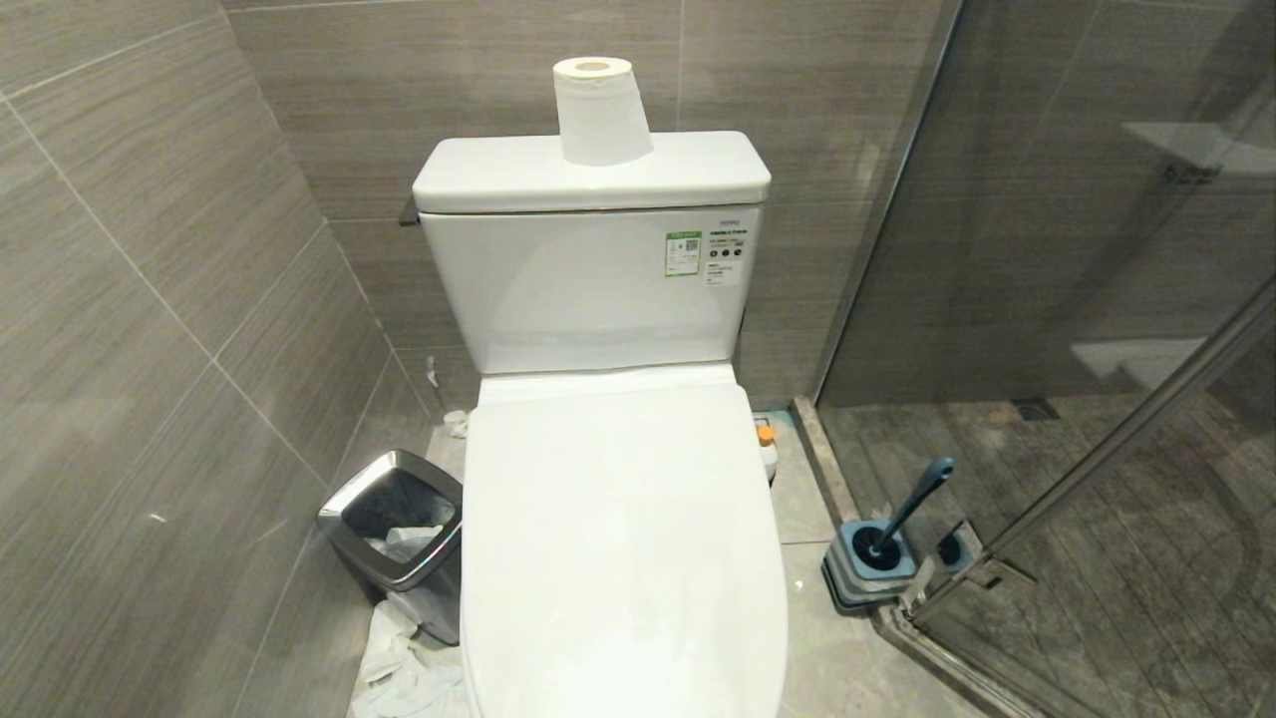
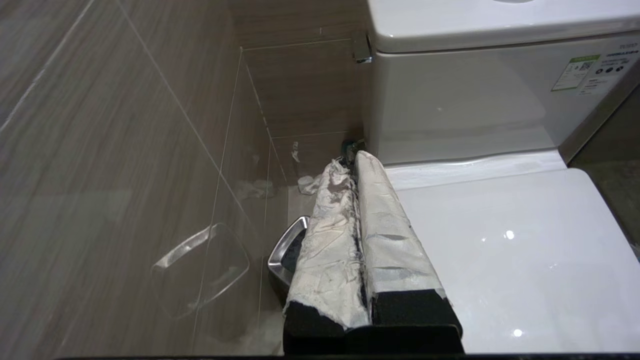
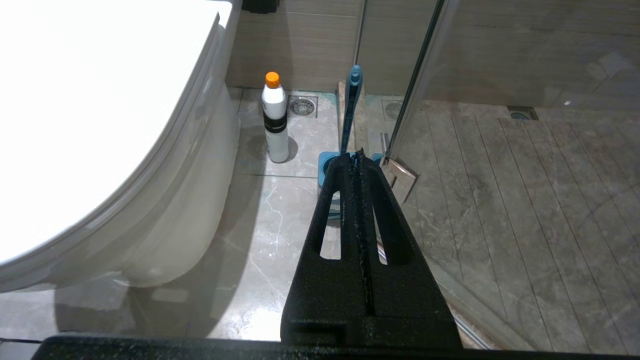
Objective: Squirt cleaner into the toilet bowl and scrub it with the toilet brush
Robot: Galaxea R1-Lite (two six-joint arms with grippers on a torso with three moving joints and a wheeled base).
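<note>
The large white glossy ceramic toilet [image 1: 618, 538] fills the head view's centre, its lid down. At its three o'clock the small white plastic cleaner bottle with an orange cap [image 1: 766, 449] stands on the floor. At four o'clock the slim teal-blue toilet brush [image 1: 912, 509] leans in its square grey-blue holder [image 1: 867, 573]. At nine o'clock stands a steel-rimmed square waste bin [image 1: 399, 543]. The tape-wrapped left gripper [image 2: 352, 162] hangs over the lid's bin-side edge, jaws pressed together, empty. The black right gripper [image 3: 356, 162] hangs above the floor near the holder, jaws together.

White glossy toilet [image 1: 618, 538], lid down; green-and-white sticker [image 1: 683, 253] on the tank. White paper roll [image 1: 600, 110] on top. Grey tiles [image 1: 150, 329] with fine streaks. Bin [image 1: 399, 538]: steel rim, dark inside. Beyond the black right gripper [image 3: 356, 160]: white bottle [image 3: 275, 120], orange cap, dark band; teal-blue brush [image 3: 351, 107] in a blue-grey holder [image 1: 867, 568]. Left gripper [image 2: 354, 162] wrapped in off-white, possibly tape.
</note>
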